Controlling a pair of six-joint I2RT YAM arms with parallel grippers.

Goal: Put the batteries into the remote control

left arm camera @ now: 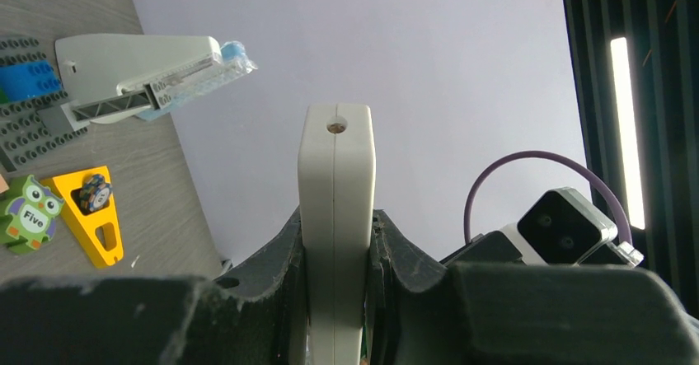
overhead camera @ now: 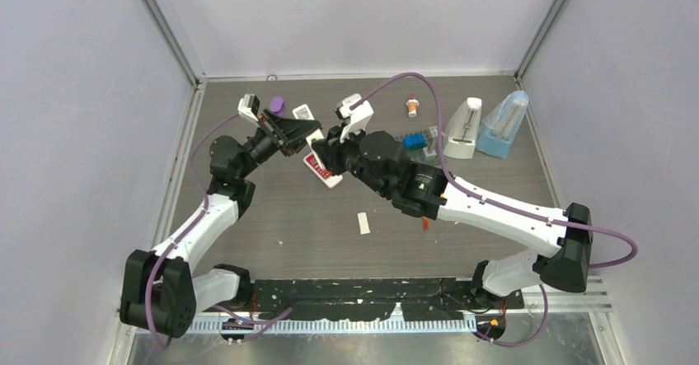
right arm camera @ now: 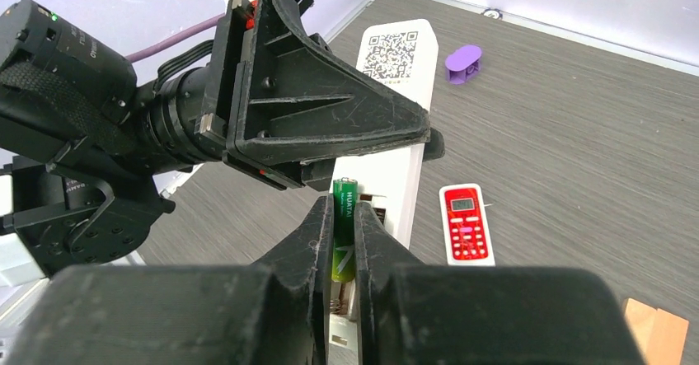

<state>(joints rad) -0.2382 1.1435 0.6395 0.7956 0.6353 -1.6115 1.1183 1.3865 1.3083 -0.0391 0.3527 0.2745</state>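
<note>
Right wrist: right tool (right arm camera: 344, 211) clamps green battery (right arm camera: 344, 237) at white remote (right arm camera: 397, 188).

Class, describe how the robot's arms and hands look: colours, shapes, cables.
The left arm and right arm have white links with black joints. A purple cable runs along each. The left hand and right hand are matte black, with wedge-shaped scuffed fingers.
</note>
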